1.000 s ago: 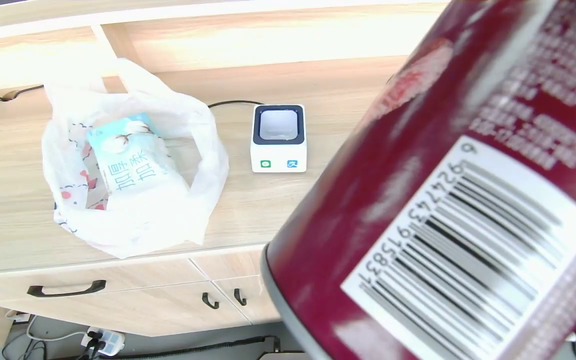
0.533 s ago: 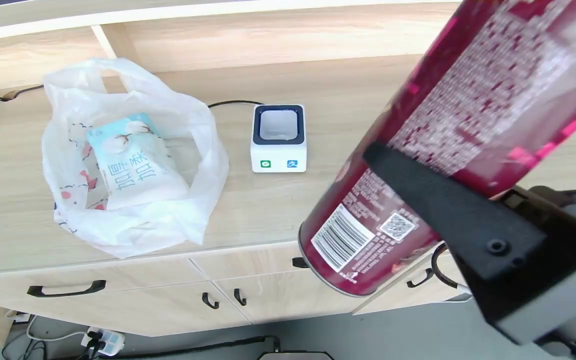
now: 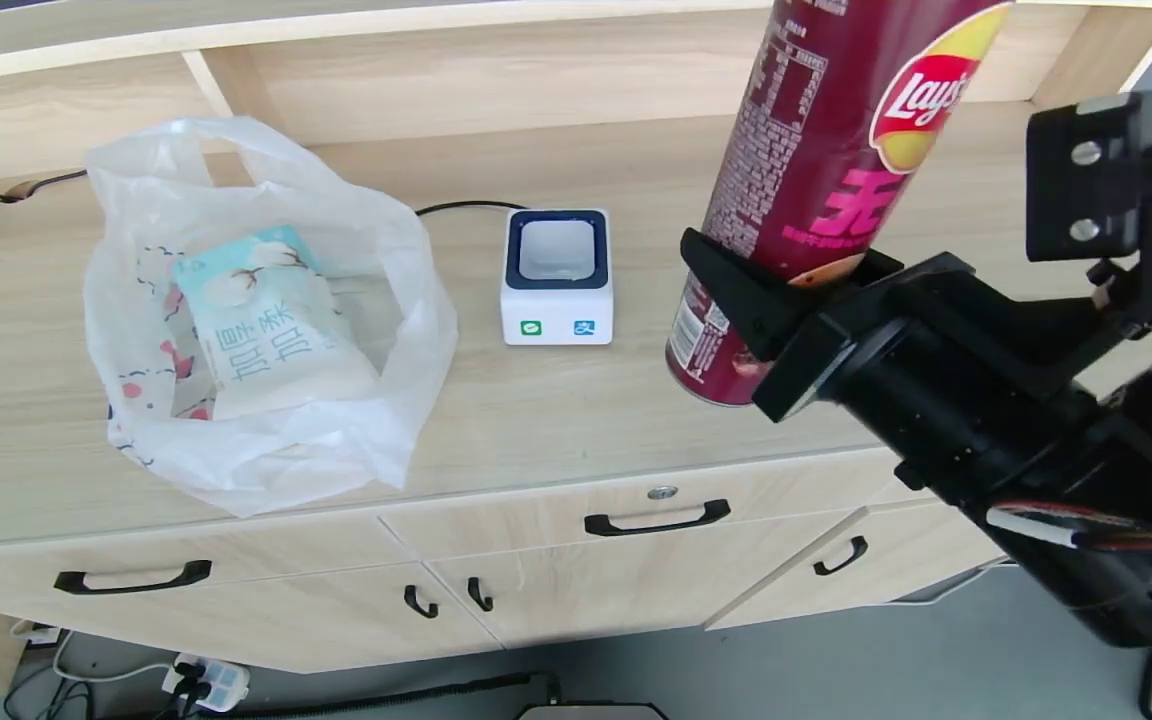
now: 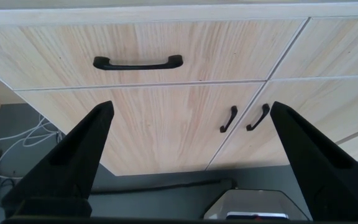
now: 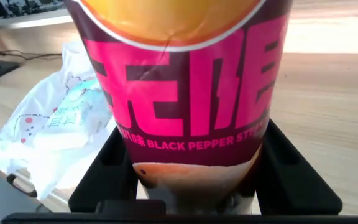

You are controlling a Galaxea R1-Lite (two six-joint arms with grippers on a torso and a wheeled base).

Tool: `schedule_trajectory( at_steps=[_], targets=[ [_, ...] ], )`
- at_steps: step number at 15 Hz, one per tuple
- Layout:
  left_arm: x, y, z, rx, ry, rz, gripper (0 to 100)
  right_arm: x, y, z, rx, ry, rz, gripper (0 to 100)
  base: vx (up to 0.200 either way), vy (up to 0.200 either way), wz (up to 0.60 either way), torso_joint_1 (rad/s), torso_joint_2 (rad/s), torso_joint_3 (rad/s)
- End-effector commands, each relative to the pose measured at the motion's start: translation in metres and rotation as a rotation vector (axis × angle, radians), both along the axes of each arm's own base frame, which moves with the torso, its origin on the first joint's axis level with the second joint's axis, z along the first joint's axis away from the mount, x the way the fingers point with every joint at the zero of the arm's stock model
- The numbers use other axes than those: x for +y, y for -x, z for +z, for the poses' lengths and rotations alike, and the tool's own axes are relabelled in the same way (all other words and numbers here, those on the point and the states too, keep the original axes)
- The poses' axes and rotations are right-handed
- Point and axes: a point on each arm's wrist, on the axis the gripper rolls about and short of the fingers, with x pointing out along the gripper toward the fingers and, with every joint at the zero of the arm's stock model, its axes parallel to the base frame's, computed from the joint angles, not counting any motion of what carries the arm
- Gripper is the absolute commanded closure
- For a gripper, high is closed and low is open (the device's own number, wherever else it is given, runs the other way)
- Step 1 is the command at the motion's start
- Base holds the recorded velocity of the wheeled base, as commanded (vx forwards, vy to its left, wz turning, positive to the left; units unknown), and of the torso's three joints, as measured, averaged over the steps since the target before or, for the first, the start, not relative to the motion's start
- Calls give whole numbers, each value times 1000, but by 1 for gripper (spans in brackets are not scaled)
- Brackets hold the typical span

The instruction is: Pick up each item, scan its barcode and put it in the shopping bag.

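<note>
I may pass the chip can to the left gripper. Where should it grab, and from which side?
Probably the bare middle of the chip can, above the right gripper, which clamps its lower end. Come in from the robot's left, closing across the round wall: the can stands nearly upright and that side is free. The left gripper is open.

Pale wood-grain laminate counter (image 3: 556, 430) across the head view, backed by a raised ledge of the same wood (image 3: 496, 75). Below, matching drawer fronts (image 3: 236, 560) with black bar handles (image 3: 656, 522), and cupboard doors (image 3: 556, 600) with small black hook pulls (image 3: 421, 601). Underneath, grey floor (image 3: 816, 660) with a white power strip (image 3: 211, 686) and loose cables. Lit brightly and evenly.
</note>
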Motion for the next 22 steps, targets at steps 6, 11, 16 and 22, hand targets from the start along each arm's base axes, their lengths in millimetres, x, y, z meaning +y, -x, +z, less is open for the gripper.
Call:
schedule_trajectory(
  at_steps=[6, 11, 16, 22],
  targets=[
    [0, 0, 0, 1, 1, -1, 0, 11, -39, 19, -33, 39, -112, 100, 0, 0, 0, 0, 0, 0],
    [0, 0, 0, 1, 2, -1, 0, 4, -34, 23, -46, 37, -95, 100, 0, 160, 0, 2, 3, 2],
    [0, 0, 0, 1, 4, -1, 0, -5, -36, 20, -38, 45, -101, 100, 0, 200, 0, 2, 7, 3],
    [0, 0, 0, 0, 4, -1, 0, -49, -53, 15, -127, 204, -182, 100, 0, 100, 0, 3, 2, 0]
  ],
)
